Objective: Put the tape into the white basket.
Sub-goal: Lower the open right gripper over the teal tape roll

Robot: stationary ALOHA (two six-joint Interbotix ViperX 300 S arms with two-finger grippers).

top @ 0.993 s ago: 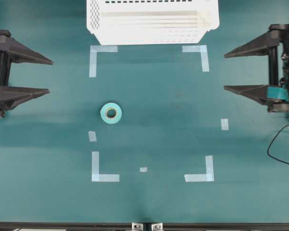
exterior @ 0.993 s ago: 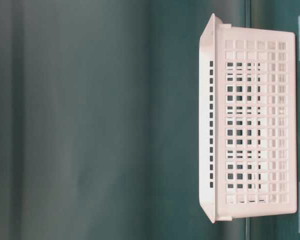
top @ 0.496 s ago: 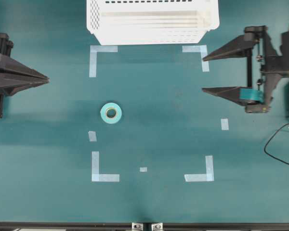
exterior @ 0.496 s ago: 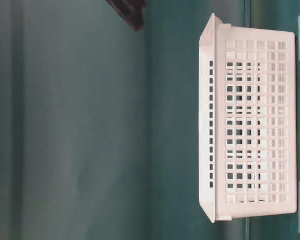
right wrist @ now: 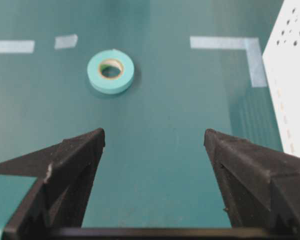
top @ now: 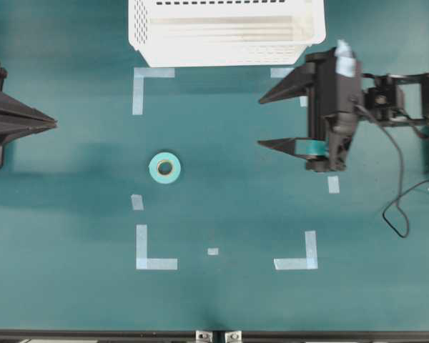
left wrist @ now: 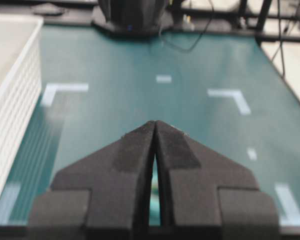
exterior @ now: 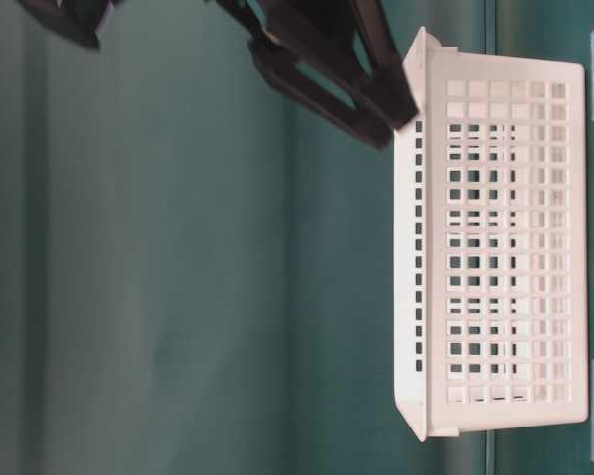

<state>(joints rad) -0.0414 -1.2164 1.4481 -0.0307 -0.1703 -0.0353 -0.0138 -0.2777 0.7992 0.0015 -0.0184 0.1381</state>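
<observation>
The tape (top: 164,168) is a small teal ring with a pale core, lying flat on the green table left of centre; it also shows far ahead in the right wrist view (right wrist: 110,70). The white basket (top: 227,32) stands at the table's far edge, its slotted wall filling the right of the table-level view (exterior: 505,252). My right gripper (top: 261,122) hovers open to the right of the tape, well apart from it, with nothing between its fingers (right wrist: 153,134). My left gripper (top: 55,125) rests at the left edge, shut and empty (left wrist: 155,122).
Pale-blue L-shaped corner marks (top: 154,248) and short strips (top: 333,184) lie flat on the table around the tape. A black cable (top: 395,207) loops at the right. The basket's wall (left wrist: 12,115) runs along the left of the left wrist view.
The right arm has moved left toward the middle of the table, jaws still wide. The left gripper has gone from open to shut and drawn back slightly left.
</observation>
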